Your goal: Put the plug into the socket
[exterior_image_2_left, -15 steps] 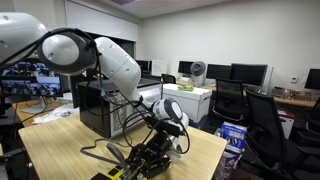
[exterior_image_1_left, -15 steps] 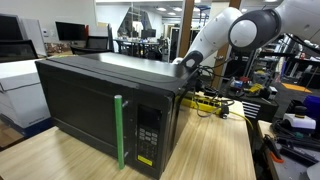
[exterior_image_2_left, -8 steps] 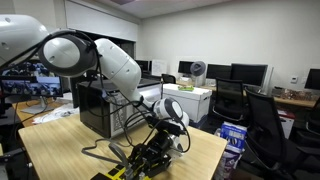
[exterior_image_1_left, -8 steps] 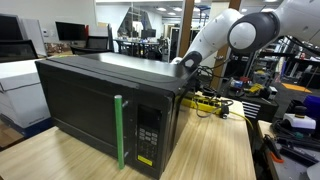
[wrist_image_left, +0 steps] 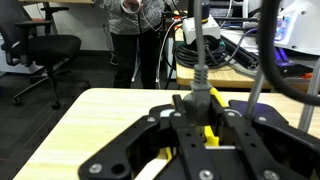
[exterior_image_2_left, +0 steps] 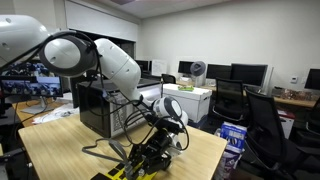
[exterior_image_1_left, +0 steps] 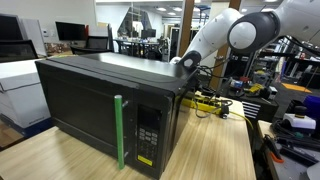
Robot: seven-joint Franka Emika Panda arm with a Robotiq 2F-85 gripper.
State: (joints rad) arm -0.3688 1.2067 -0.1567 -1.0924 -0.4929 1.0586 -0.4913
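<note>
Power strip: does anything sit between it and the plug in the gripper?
Nothing visible does. In the wrist view the gripper is closed on the plug right at the yellow power strip, with no object between them. The microwave stands off to one side in an exterior view, out of the path.

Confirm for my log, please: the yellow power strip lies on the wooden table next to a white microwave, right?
Not quite: the microwave is black, not white, as an exterior view shows. The yellow power strip does lie on the wooden table next to it.
</note>
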